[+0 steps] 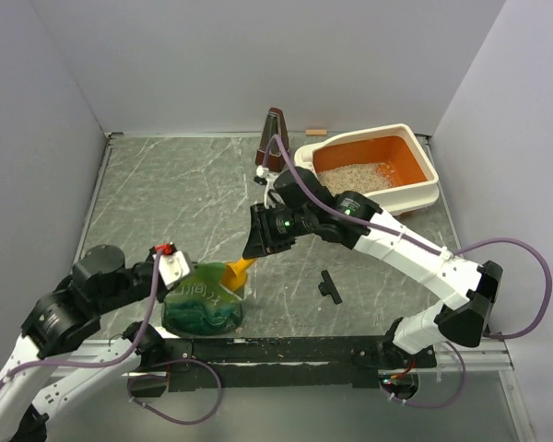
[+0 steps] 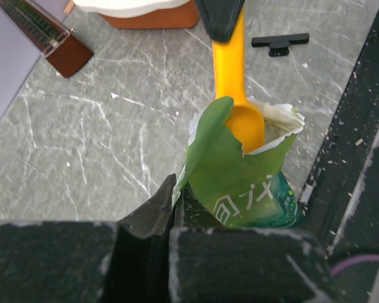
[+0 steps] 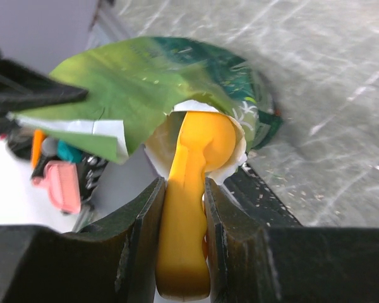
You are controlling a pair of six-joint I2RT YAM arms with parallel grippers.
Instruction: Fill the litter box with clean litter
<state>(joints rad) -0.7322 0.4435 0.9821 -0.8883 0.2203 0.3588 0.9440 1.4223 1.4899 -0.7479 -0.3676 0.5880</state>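
My left jaws are pinched shut on the torn top edge of the green bag [image 2: 234, 170], which stands near left on the worktop [image 1: 166, 193]. My right jaws are narrowed around the handle of the orange scoop [image 3: 199, 145], its bowl inside the bag's mouth. The litter box [image 1: 417, 195] sits far right, well apart from the bag. Pale litter [image 1: 350, 173] covers part of its orange floor.

so the litter box [image 1: 417, 195], cream outside and orange inside, sits flat in the far right corner of the bench [image 1: 184, 203], with a thin layer of pale clean litter [image 1: 350, 175] spread over its left side
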